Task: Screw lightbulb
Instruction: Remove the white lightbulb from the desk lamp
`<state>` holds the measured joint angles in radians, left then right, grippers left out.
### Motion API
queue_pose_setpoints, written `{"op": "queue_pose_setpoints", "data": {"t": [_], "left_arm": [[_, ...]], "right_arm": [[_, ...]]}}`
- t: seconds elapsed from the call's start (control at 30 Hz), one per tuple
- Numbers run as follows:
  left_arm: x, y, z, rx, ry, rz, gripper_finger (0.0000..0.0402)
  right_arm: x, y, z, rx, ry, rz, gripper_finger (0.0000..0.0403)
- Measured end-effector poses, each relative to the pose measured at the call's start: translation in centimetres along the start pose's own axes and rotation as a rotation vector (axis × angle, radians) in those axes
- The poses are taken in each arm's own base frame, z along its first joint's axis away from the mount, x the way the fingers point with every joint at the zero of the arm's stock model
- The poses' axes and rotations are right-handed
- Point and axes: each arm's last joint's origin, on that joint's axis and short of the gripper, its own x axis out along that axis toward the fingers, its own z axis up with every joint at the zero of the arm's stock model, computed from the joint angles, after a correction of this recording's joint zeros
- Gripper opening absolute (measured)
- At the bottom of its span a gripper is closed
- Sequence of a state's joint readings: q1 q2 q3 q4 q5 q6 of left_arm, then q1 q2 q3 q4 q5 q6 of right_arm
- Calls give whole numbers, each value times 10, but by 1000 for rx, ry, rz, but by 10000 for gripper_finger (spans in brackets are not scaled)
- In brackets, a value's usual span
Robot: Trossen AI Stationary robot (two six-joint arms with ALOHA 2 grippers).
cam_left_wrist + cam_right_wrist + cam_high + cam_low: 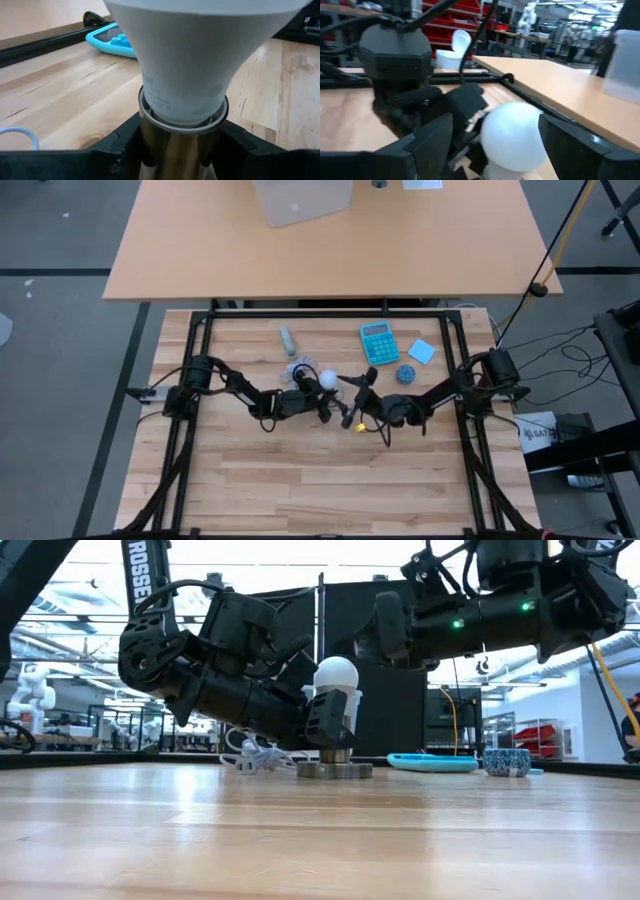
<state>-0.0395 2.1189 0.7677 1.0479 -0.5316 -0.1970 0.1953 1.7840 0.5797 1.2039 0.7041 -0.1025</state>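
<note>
The lightbulb (336, 678) stands upright near the middle of the table (300, 480), its screw end sitting in the round grey socket base (334, 770); the left gripper (333, 720) reaches in low from the left edge and its fingers (125, 145) clench the metal collar just under the bulb's head; the right gripper (492, 145) comes from the right edge with its fingers (432, 140) released, spread on either side of the bulb's white head and not touching it; a white coiled cable (250, 757) lies just behind the socket on the left arm's side; toward the far edge sit a blue calculator (379, 343), a light blue square pad (422, 351) and a small blue patterned bowl (507, 761); a small grey stick-like thing (287, 339) lies near the far edge, well apart from the bulb.
</note>
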Motion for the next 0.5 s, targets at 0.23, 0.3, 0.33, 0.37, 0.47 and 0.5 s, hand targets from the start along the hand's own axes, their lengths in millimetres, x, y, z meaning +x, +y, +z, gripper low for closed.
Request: {"op": "queue_pose_setpoints", "data": {"t": [0.23, 0.3, 0.33, 0.37, 0.47, 0.5], "left_arm": [[0, 0, 0, 0, 3, 0, 177], [0, 0, 0, 0, 4, 0, 177], [0, 0, 0, 0, 4, 0, 177], [0, 0, 0, 1, 4, 0, 177], [0, 0, 0, 0, 5, 0, 177], [0, 0, -1, 1, 5, 0, 177]], "right_arm": [[0, -3, -4, -32, 43, -79, 298], [1, -3, -4, -9, 42, -66, 309], [1, -2, -5, 2, 42, -58, 316], [1, -2, -5, 11, 41, -57, 324], [1, -3, -5, 29, 46, -57, 349], [1, -3, -6, 37, 49, -58, 357]]}}
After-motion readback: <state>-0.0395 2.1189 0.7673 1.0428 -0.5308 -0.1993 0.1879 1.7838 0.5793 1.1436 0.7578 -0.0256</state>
